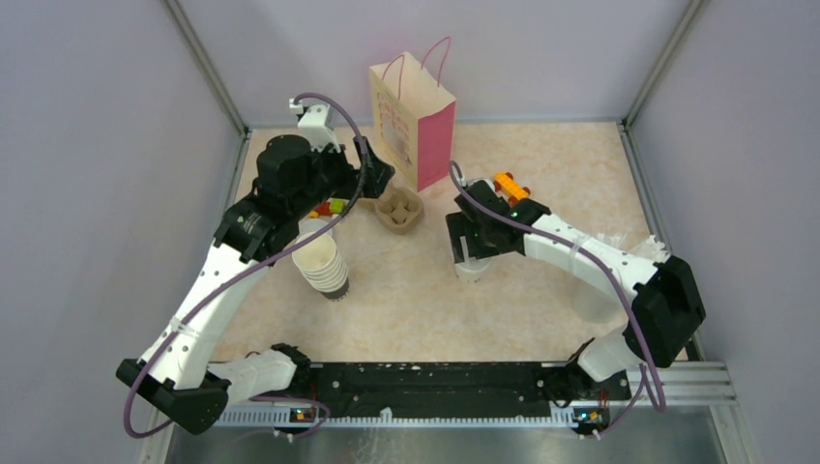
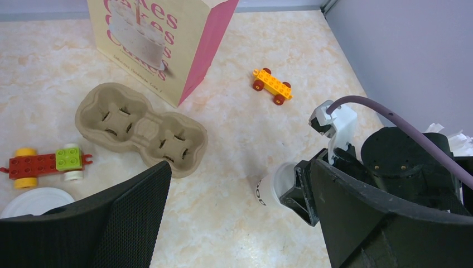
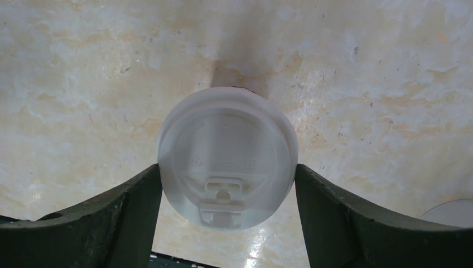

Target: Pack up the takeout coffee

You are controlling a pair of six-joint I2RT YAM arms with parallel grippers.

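Top camera overlooks table [image 1: 416,290]; both wrist cameras, close, share the takeout coffee [image 3: 226,156]

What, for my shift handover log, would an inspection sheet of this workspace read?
Surface: marbled beige table, no spills seen.
Job's things: takeout coffee upright, lid on, between the right gripper's fingers; paper bag upright at the back; cup carrier empty, beside the bag.
Clutter: stack of cups, orange toy car, red toy car, loose lid.
Grippers: left gripper open, empty, above the table; right gripper's fingers at the lid's rim on both sides, firm grip unclear.
Cables: purple cable along each arm, no snag seen.
Surroundings: grey walls on three sides; tub of white-wrapped sticks by the right arm.
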